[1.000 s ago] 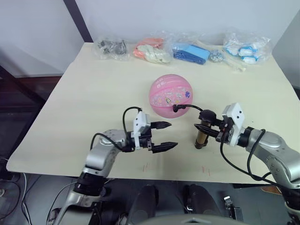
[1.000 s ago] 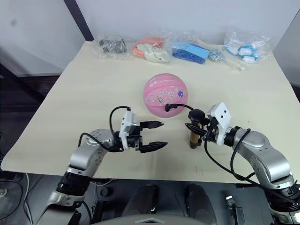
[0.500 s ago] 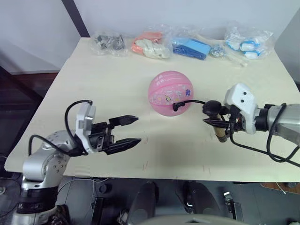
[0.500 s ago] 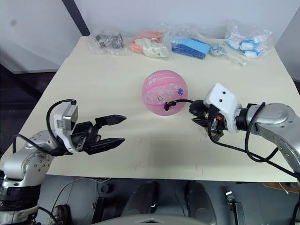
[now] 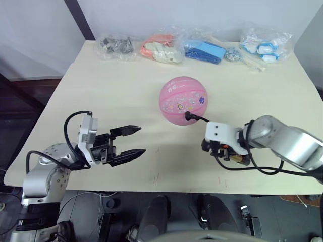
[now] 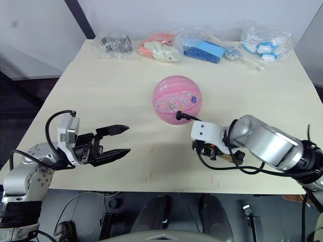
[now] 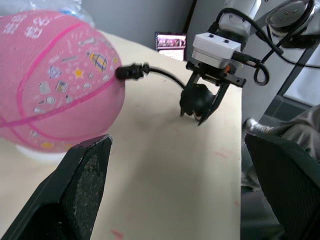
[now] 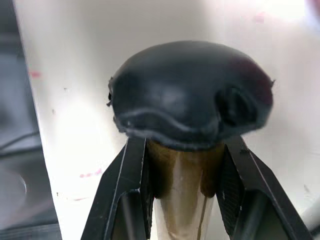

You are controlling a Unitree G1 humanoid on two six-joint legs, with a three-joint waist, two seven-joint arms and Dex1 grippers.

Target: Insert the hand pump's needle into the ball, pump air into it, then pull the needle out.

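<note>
**Near the table's front edge: pump clamped, needle seated in ball**

On the table point(image 5: 101, 85), toward its middle, sits the ball point(image 5: 184, 101), round, with the needle point(image 7: 131, 71) stuck in its near side. Just right of it, right gripper point(image 8: 182, 175) pinching the hand pump point(image 8: 185, 185) by its gold tube. Well left, left gripper point(image 5: 132, 140) hovering, fingers spread, holding nothing.

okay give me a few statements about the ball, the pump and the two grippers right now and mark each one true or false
1. The needle fitting is plugged into the ball. True.
2. The left gripper clamps the ball. False: its jaws are open, apart from the ball.
3. The right gripper grips the hand pump. True.
4. The ball sits among the plastic bags. False: it sits mid-table, nearer the robot.
</note>
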